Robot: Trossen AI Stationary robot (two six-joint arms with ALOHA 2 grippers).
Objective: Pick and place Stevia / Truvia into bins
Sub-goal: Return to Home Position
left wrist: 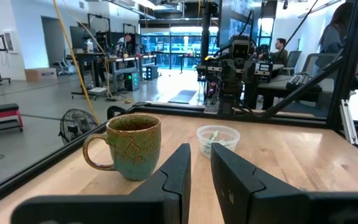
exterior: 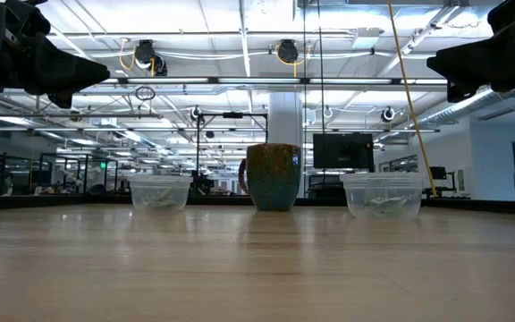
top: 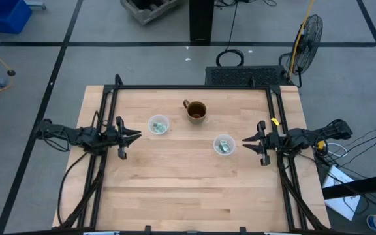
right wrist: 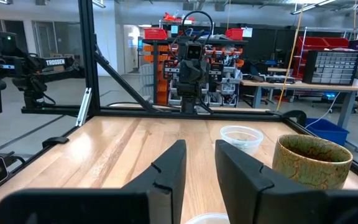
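So, left gripper (top: 138, 136) and right gripper (top: 245, 140) hover at the sides of the wooden table (top: 188, 189), fingers narrowly parted, empty. Pale paper packets (top: 224, 147) lie inside both round clear plastic cups (top: 150, 124), near the glazed mug (top: 196, 111).

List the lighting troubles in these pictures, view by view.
Low view: ceiling lights backlight the left gripper and right gripper into black shapes, and the table carries a pale sheen. High view: even light, no glare off the table. Left wrist view: a bright patch far across the room behind the mug.
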